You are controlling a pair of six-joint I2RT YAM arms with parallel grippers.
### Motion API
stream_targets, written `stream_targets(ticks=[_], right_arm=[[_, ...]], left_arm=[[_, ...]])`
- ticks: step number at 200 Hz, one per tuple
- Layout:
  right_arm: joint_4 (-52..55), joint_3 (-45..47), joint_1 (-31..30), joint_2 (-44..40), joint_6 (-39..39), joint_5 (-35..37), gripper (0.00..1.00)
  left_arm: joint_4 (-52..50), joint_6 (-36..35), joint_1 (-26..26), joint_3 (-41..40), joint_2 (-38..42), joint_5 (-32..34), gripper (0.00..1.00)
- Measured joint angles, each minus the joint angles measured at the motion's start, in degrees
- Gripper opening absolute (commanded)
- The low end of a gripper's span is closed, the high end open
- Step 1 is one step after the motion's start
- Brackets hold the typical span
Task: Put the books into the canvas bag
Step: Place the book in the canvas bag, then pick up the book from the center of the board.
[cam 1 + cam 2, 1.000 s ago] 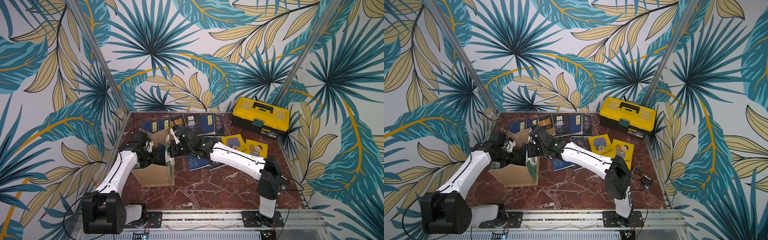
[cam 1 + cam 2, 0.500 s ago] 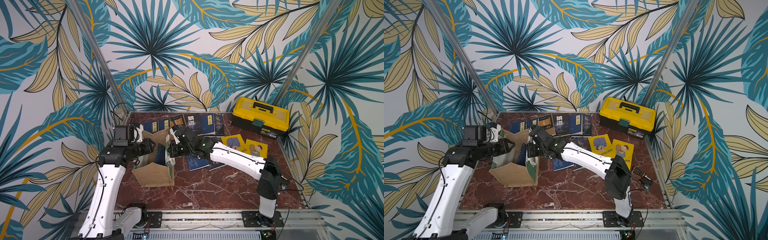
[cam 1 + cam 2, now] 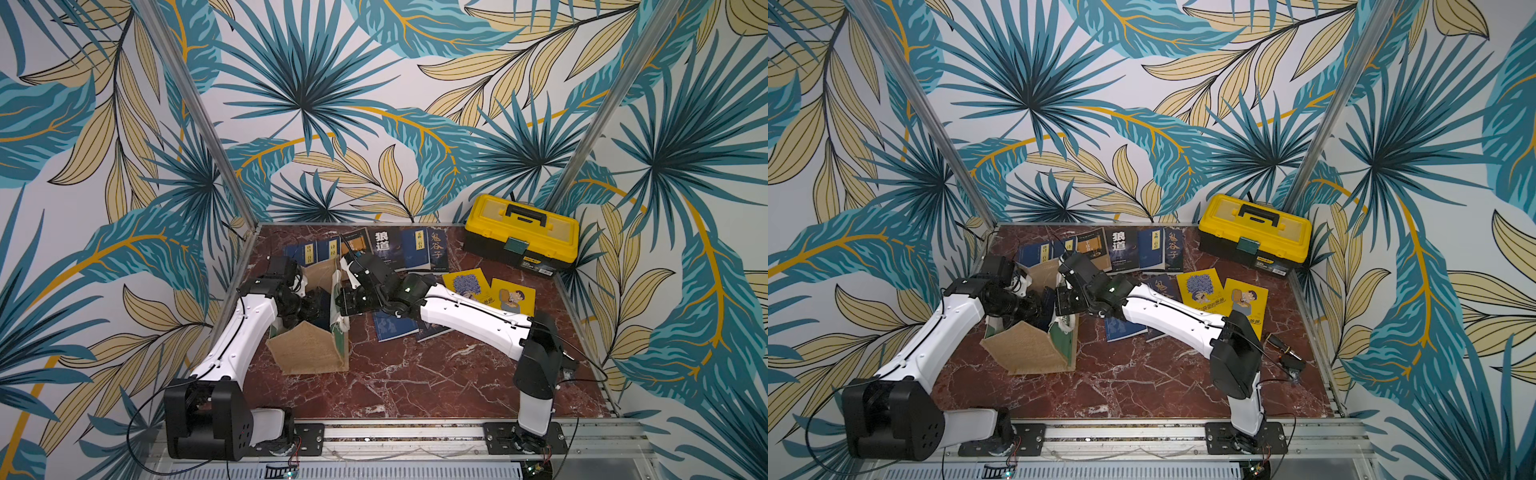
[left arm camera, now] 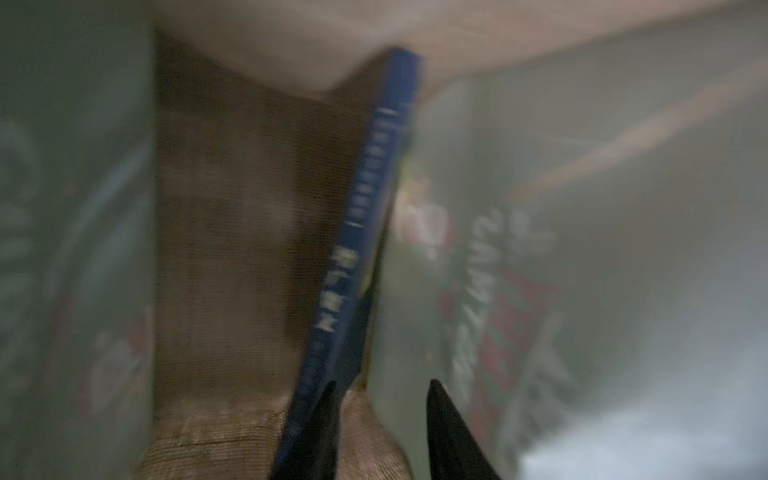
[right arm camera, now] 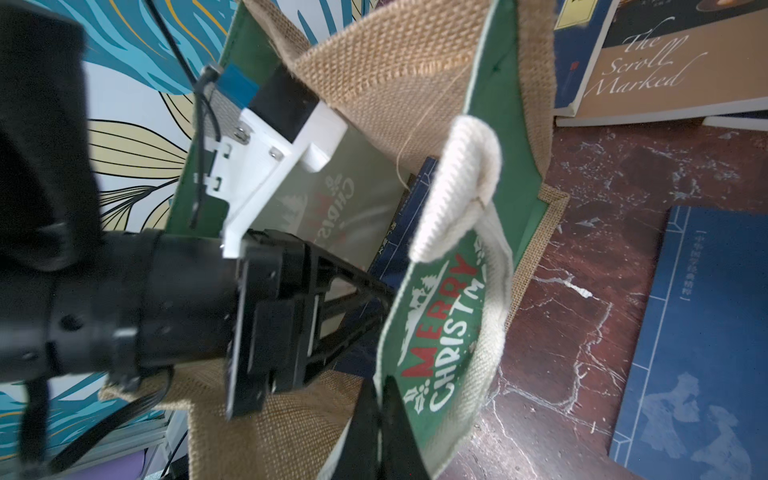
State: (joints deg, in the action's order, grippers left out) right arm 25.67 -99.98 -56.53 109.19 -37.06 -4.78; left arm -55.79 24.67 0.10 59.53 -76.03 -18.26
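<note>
right wrist view: right pincer (image 5: 380, 395) pinches the canvas bag (image 5: 374, 62) panel, left pincer (image 5: 374, 305) reaches inside, jaws parted

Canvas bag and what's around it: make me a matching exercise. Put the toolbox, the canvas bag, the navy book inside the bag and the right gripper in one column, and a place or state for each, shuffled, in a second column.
Column one
1. toolbox
2. canvas bag
3. navy book
4. right gripper

Column two
a. shut on the rim of the bag
b. in the far right corner of the table
c. on edge inside the bag
d. standing left of centre on the table, mouth open

Pairs: 1-b, 2-d, 3-c, 4-a
</note>
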Motion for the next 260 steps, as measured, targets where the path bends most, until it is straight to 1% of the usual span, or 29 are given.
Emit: stream_targets(ticks=[22,49,64,74,93,105,131,161,170,181,194,209,225,233,244,260], right_arm=[[-0.04,0.00,-0.02,-0.02,0.00,-0.02,0.00],[-0.09,0.00,-0.02,-0.02,0.00,-0.04,0.01],[-0.09,0.00,-0.02,-0.02,0.02,-0.07,0.08],[-0.09,0.00,-0.02,-0.02,0.04,-0.15,0.17],[0.17,0.00,0.02,-0.04,0.70,-0.22,0.30],[0.50,0.00,0.11,-0.26,0.90,-0.22,0.37],[2.14,-0.17,0.66,-1.81,1.79,-0.22,0.44],[4.26,-0.83,2.16,-5.27,3.15,-0.20,0.48],[4.90,-0.83,2.89,-6.54,3.56,-0.17,0.48],[5.92,-0.83,4.04,-8.11,4.33,0.04,0.49],[6.99,-0.24,5.86,-10.25,5.09,0.55,0.49],[7.41,2.80,8.61,-13.33,5.81,1.09,0.49],[7.87,7.50,12.41,-16.37,5.99,1.49,0.49],[7.98,10.21,14.58,-17.49,6.01,1.51,0.49],[8.26,13.70,17.33,-18.38,5.95,1.68,0.49],[8.81,18.62,20.46,-18.78,5.86,1.38,0.50]], left_arm=[[0.09,0.24,2.25,-1.25,-1.14,3.85,0.44],[-0.07,0.22,2.99,-1.55,-0.63,6.38,0.45],[-0.24,0.17,2.99,-1.53,0.79,6.88,0.47],[-0.50,0.00,3.02,-1.49,2.08,6.88,0.48],[-1.81,-0.63,3.02,-0.57,5.09,5.99,0.49],[-2.80,-0.92,3.04,1.14,7.23,4.92,0.50],[-3.52,-0.81,3.10,6.25,12.59,2.97,0.50],[-3.61,0.50,2.10,12.81,17.49,1.27,0.50],[-3.63,1.22,0.85,14.51,18.21,1.25,0.50],[-3.61,2.34,-2.25,16.28,18.45,1.95,0.50],[-3.61,4.11,-7.54,17.73,18.01,3.74,0.50],[-3.65,5.95,-15.26,18.97,16.35,7.37,0.50],[-3.56,7.67,-24.44,20.79,12.61,11.96,0.50],[-3.61,8.33,-28.11,21.79,10.38,13.60,0.50],[-3.61,9.31,-31.71,23.12,6.82,14.88,0.50],[-3.52,10.38,-34.88,24.98,1.62,16.85,0.51]])
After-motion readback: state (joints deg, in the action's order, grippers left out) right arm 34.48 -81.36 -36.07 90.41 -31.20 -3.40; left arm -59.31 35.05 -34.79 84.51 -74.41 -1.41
